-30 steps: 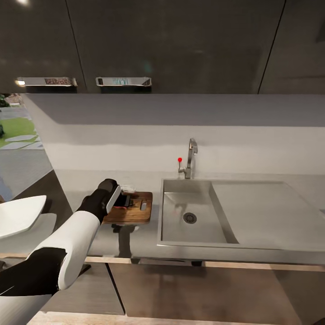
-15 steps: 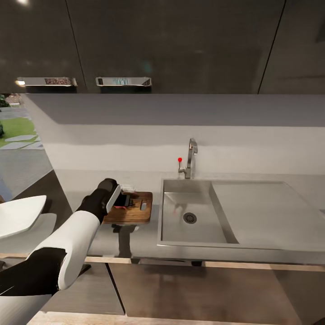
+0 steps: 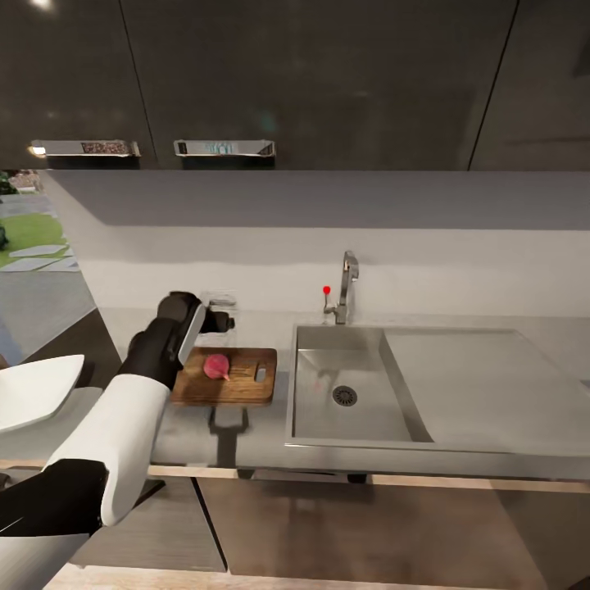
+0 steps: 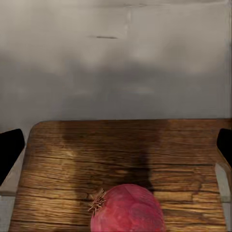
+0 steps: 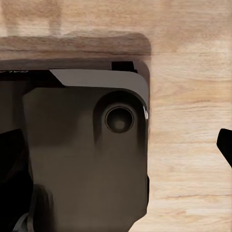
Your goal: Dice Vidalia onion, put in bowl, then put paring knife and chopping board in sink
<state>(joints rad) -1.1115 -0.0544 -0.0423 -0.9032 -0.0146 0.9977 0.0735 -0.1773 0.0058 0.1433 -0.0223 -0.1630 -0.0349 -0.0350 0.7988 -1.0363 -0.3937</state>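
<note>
Left pincer (image 3: 223, 321): I see it raised above the far edge of the chopping board (image 3: 238, 385), jaws spread, holding nothing.
Onion (image 3: 216, 366): rests on the board's left half; my left wrist view (image 4: 128, 209) shows its reddish skin and root tuft.
Handle hole (image 3: 260, 374): small grey shape at the board's right.
Sink (image 3: 344, 395): right of the board, in the bench (image 3: 246, 426).
Right pincer: I cannot tell its state.

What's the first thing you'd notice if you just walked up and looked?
A pinkish-red onion sitting on the brown board, left of the steel sink. The robot's left tool hangs open just above and behind it. A small grey shape, the handle hole, is on the board's right side.
</note>
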